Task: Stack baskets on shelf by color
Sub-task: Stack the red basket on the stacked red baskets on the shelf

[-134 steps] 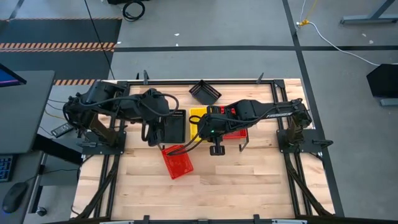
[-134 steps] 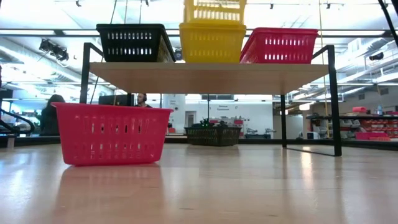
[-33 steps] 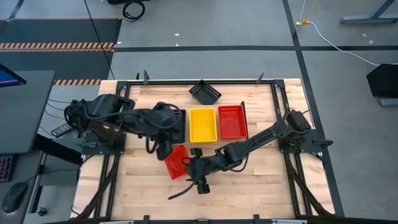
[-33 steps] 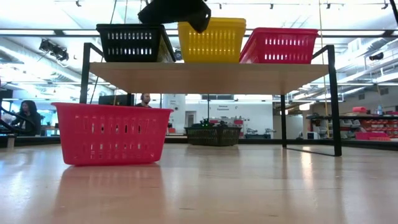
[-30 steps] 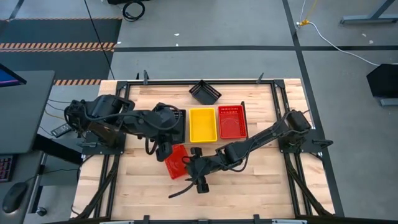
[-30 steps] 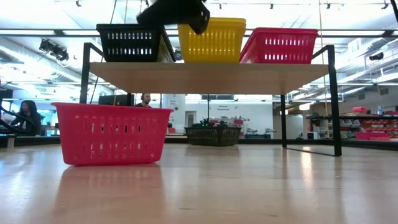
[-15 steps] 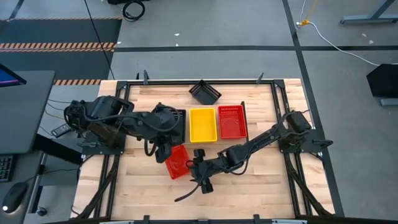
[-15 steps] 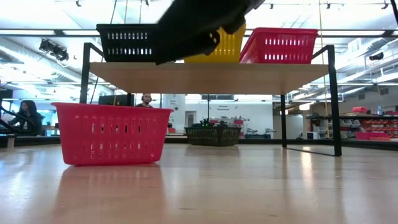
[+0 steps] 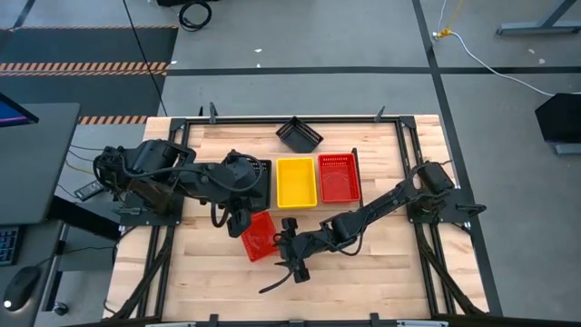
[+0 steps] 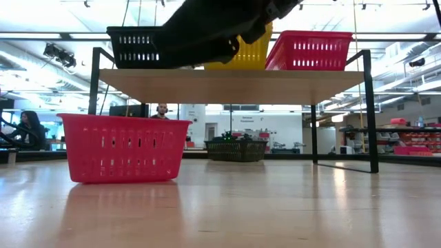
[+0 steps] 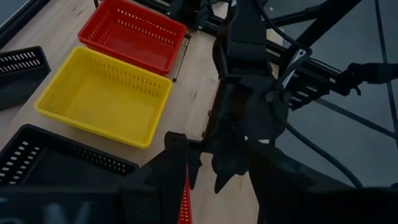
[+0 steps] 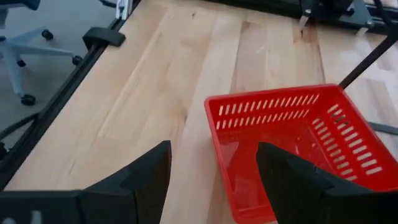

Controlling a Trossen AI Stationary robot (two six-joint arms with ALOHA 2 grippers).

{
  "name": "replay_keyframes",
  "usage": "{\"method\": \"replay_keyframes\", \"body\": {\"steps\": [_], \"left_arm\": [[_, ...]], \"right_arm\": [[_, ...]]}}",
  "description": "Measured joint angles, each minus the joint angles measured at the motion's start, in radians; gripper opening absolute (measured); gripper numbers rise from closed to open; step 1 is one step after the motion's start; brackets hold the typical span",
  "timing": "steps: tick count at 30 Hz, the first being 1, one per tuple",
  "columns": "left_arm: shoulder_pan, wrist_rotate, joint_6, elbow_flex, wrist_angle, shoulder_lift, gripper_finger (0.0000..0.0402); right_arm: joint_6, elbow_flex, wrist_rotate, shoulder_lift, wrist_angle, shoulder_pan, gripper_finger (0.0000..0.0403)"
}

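A red basket (image 9: pixel 257 236) stands on its base on the table, in front of the shelf (image 10: pixel 234 86); it also shows in the low view (image 10: pixel 124 148). On the shelf stand a black basket (image 9: pixel 259 182), a yellow basket (image 9: pixel 297 182) and a red basket (image 9: pixel 338 177). Another black basket (image 9: pixel 300 134) stands on the table behind the shelf. My right gripper (image 12: pixel 212 149) is open above and short of the loose red basket, its fingers not yet around the wall. My left gripper (image 9: pixel 240 222) is open above that basket's far left edge.
The shelf's thin black legs (image 10: pixel 371 110) stand on the table around the work area. My right arm (image 10: pixel 220 27) reaches across in front of the shelf. Bare wooden tabletop (image 9: pixel 381 263) lies toward the near and right edges. People sit in the room beyond (image 10: pixel 31 127).
My right gripper has come a little toward the loose red basket, and its arm has swung into the low view in front of the shelf's baskets. The red basket has stayed where it was.
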Motion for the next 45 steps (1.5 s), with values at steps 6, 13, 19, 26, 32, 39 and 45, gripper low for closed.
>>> {"method": "replay_keyframes", "body": {"steps": [6,13,19,26,32,39,45], "left_arm": [[0.000,0.000,0.002,0.000,0.000,0.000,0.0172],[-0.024,0.002,-0.018,-0.001,-0.019,0.000,0.0172],[-0.068,0.003,-0.019,-0.001,-0.045,0.000,0.0172],[-0.104,-0.006,-0.019,0.000,-0.055,0.000,0.0172],[-0.124,-0.008,-0.018,0.000,-0.061,0.000,0.0172],[-0.124,-0.012,-0.018,0.000,-0.061,0.000,0.0172],[-0.124,-0.012,-0.011,0.000,-0.061,0.000,0.0172]], "right_arm": [[-0.003,0.145,-0.035,0.093,-0.076,-0.002,0.0240],[0.002,0.425,-0.008,0.251,-0.324,-0.015,0.0240],[0.021,0.546,-0.032,0.322,-0.449,-0.034,0.0240],[0.032,0.576,-0.098,0.377,-0.572,-0.008,0.0240],[0.044,0.578,-0.035,0.377,-0.598,0.010,0.0223],[0.054,0.577,-0.040,0.377,-0.668,0.011,0.0133],[0.057,0.577,-0.130,0.370,-0.710,0.014,0.0017]]}}
